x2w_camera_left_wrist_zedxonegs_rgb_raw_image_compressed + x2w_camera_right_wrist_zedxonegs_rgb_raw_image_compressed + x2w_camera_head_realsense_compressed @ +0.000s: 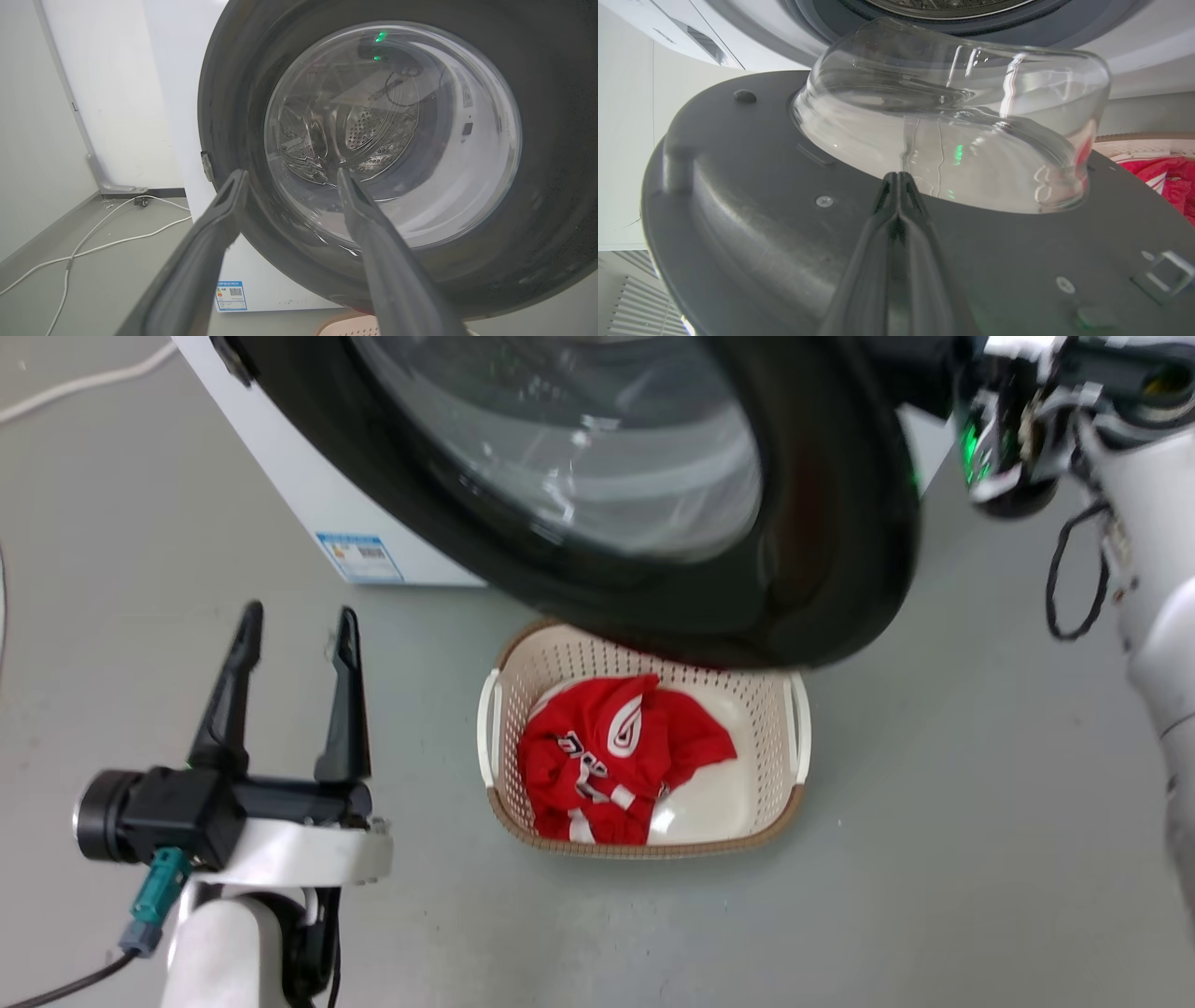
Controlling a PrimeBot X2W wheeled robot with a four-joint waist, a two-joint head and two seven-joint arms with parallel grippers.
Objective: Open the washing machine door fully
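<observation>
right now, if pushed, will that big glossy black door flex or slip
Probably stiff: the round glossy black door looks thick, so it should swing whole. Its sheen may let the shut right fingers slide. Its clear glass bowl likely adds weight.

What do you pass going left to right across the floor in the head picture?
left gripper, open → basket with a red shirt in it → right arm

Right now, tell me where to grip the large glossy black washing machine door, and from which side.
Probably the door by its thick black rim near the latch, from the inner face where the shut right gripper points; the bulging glass bowl is smooth and rounded.
</observation>
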